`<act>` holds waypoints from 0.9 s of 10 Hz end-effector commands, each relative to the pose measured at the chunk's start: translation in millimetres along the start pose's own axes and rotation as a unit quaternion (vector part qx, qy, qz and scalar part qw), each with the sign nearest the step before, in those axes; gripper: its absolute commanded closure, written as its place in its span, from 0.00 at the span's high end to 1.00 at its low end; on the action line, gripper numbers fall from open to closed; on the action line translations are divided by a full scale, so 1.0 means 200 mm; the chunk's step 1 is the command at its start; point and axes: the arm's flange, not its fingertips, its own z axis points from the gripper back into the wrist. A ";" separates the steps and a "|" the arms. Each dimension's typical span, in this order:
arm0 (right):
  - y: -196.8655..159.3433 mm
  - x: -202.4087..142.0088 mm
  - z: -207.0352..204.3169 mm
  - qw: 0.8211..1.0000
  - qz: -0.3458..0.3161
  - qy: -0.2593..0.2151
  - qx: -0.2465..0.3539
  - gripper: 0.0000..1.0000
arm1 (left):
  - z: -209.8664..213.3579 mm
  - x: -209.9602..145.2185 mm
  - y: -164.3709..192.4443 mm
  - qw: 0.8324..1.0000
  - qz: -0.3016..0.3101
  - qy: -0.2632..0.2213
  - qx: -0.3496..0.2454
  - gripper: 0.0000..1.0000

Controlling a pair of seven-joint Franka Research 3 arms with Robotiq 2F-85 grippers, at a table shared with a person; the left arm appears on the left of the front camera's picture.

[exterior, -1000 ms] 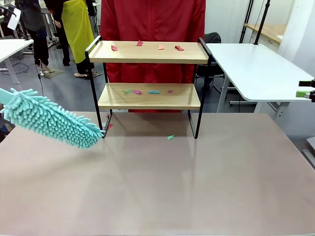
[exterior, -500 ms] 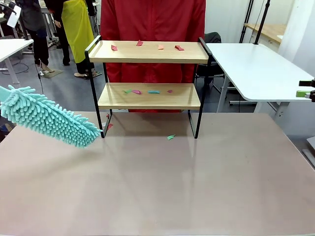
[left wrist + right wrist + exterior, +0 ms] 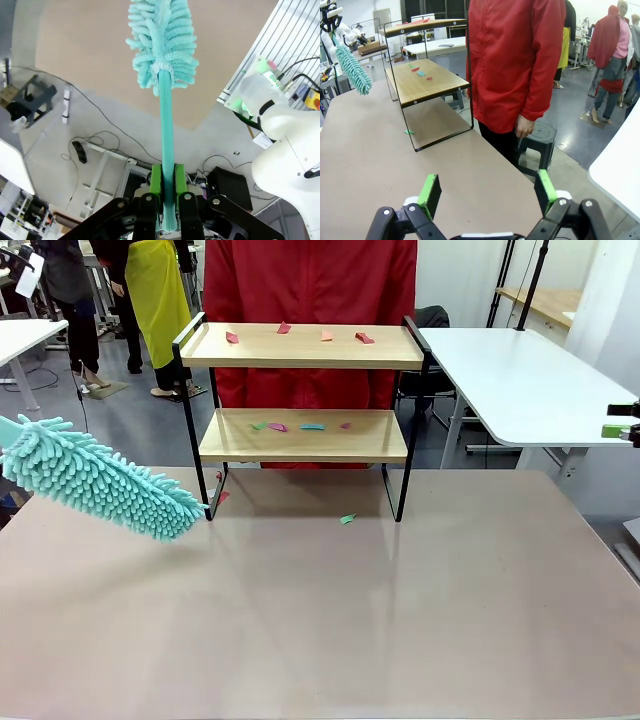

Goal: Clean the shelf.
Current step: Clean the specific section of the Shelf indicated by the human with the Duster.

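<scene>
Duster (image 3: 100, 490) shaggy turquoise, handle the same. Shelf (image 3: 300, 350) pale wood grain on a black frame, dotted with red, pink, green and blue scraps (image 3: 313, 427). Table (image 3: 320, 620) plain beige. Person's coat (image 3: 310, 280) red. Right gripper (image 3: 488, 185) black, pads (image 3: 431, 194) green

I'm looking across a beige tabletop (image 3: 320, 620) that takes up the lower half of the front view. Grey floor (image 3: 130, 420) shows in the upper left, where a white table (image 3: 20, 335) sits at the frame's edge. A larger white table (image 3: 520, 380) stands at the right. In the upper right, black poles (image 3: 531, 285) and a light wooden bench (image 3: 548, 302) stand by a white wall (image 3: 455, 270). In the right wrist view, a dark stool (image 3: 540, 137) sits right of centre.
</scene>
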 end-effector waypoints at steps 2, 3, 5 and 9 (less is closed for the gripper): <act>0.00 0.02 0.00 1.000 0.003 -0.001 0.000 1.00 | 0.00 -0.01 -0.01 1.000 0.001 -0.011 -0.006 0.13; 0.00 0.02 0.00 1.000 0.003 -0.001 0.000 1.00 | 0.00 -0.01 -0.01 1.000 0.001 -0.011 -0.006 0.13; 0.00 0.02 0.00 1.000 0.003 -0.001 0.000 1.00 | 0.00 -0.01 -0.01 1.000 0.001 -0.011 -0.006 0.13; 0.00 0.02 0.00 1.000 0.003 -0.001 0.000 1.00 | 0.00 -0.01 -0.01 1.000 0.001 -0.011 -0.006 0.13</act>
